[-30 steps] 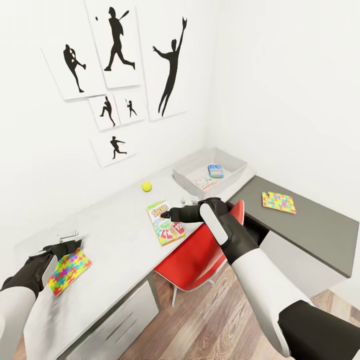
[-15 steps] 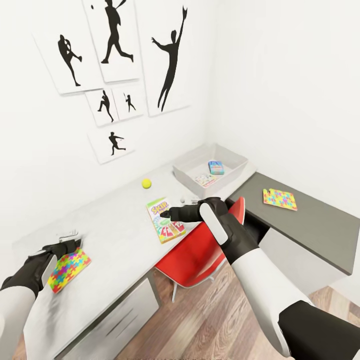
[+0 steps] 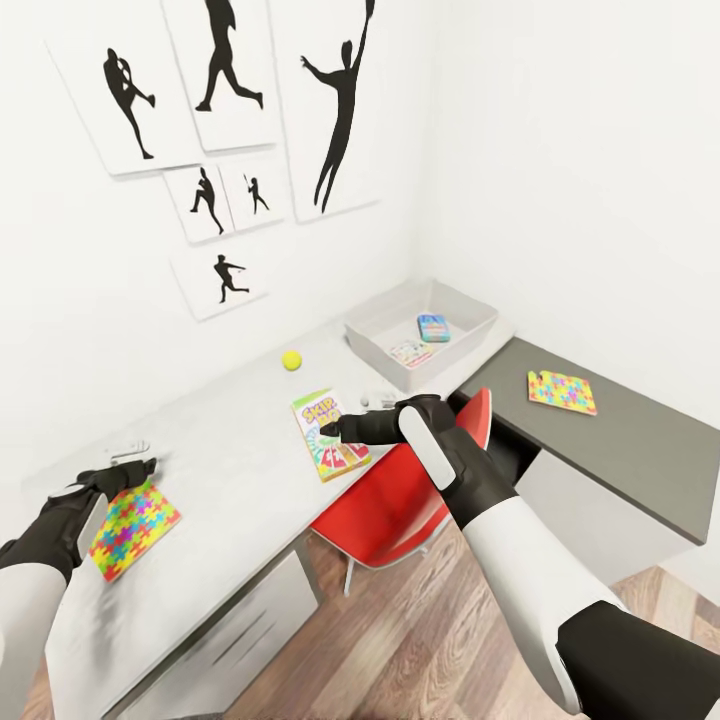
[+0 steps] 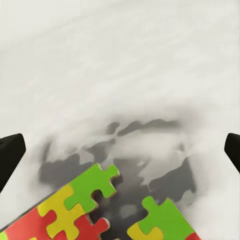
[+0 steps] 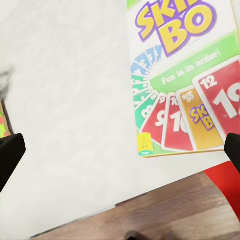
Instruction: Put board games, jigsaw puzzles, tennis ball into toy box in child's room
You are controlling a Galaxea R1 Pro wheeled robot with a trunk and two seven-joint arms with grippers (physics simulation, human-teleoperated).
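1. The worktop [image 3: 230,440] is seen as a pale grey L-shaped surface with a lower dark-grey section at the right.
2. The toy box [image 3: 470,312] is placed at the far corner of the worktop, against the wall; the small blue board game [image 3: 433,328] and a white one [image 3: 410,353] are seen lying inside it.
3. The Skip-Bo box [image 3: 328,436] is laid flat near the front edge of the worktop, above the red chair [image 3: 400,505].
4. The right claw [image 3: 345,428] is held just over the Skip-Bo box; in the right wrist view its fingertips [image 5: 11,155] are seen spread wide at the picture's edges, with nothing between them.
5. The tennis ball [image 3: 292,360] is found on the pale top, between the Skip-Bo box and the wall.
6. One jigsaw puzzle [image 3: 128,516] is laid at the near left of the worktop; the left claw [image 3: 120,474] is held over its far edge, its fingers set wide apart and empty.
7. The second jigsaw puzzle [image 3: 562,392] is laid on the dark-grey section.
8. Silhouette posters [image 3: 230,70] are hung on the wall.
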